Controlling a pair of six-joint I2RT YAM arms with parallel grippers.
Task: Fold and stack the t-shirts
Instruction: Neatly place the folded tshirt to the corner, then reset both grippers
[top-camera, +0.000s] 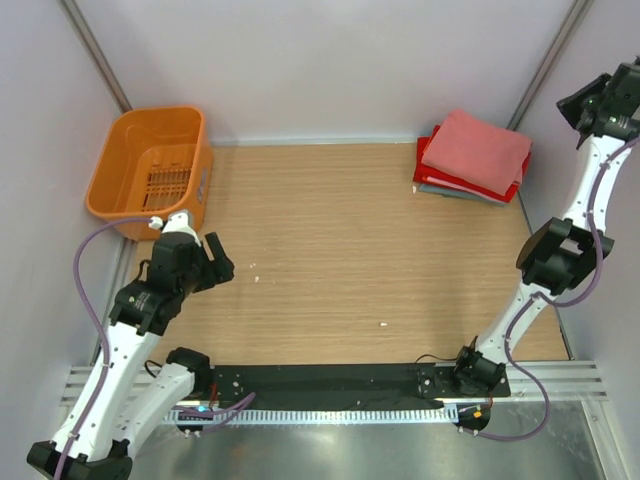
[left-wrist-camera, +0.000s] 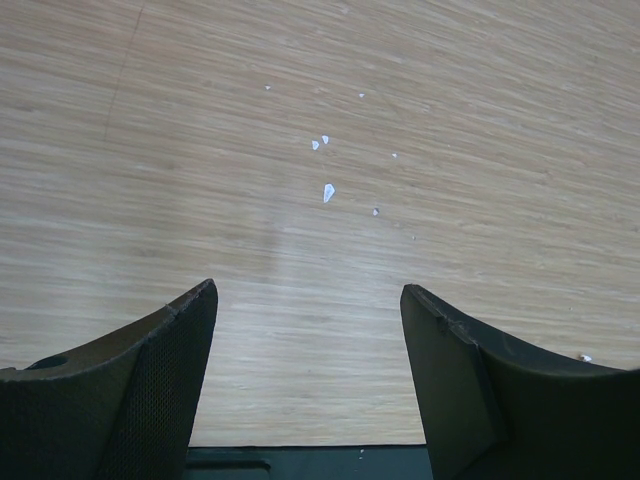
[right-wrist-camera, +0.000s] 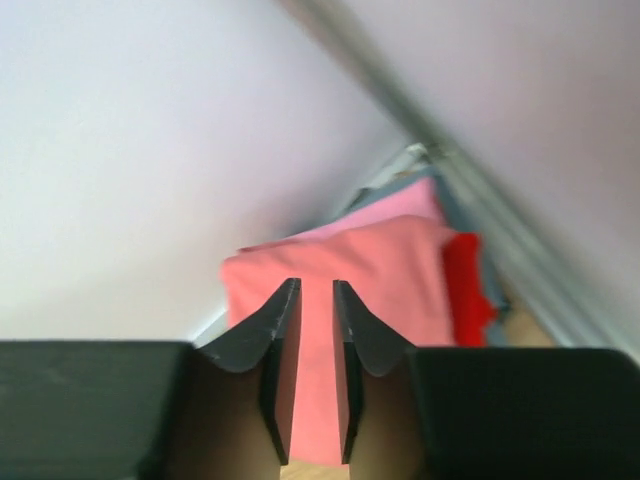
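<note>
T-shirts (top-camera: 472, 155): folded stack, far right corner of worktop (top-camera: 330, 240). Right fingers (right-wrist-camera: 280, 350): narrow gap, holding nothing, raised clear of the stack and aimed at it. Salmon-pink shirt (right-wrist-camera: 340, 265) on top, red shirt (right-wrist-camera: 466, 285) beneath, grey edges lower. Left fingers (left-wrist-camera: 150, 390): spread wide, empty, over wood dotted with white specks (left-wrist-camera: 328, 192). Orange basket (top-camera: 120, 185): far left corner, just beyond the left arm.

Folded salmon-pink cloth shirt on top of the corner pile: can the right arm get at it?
Probably yes. The right arm is raised beside the folded salmon-pink cloth shirt, and its wrist camera shows the shirt straight ahead of the slightly parted jaws with nothing between.
</note>
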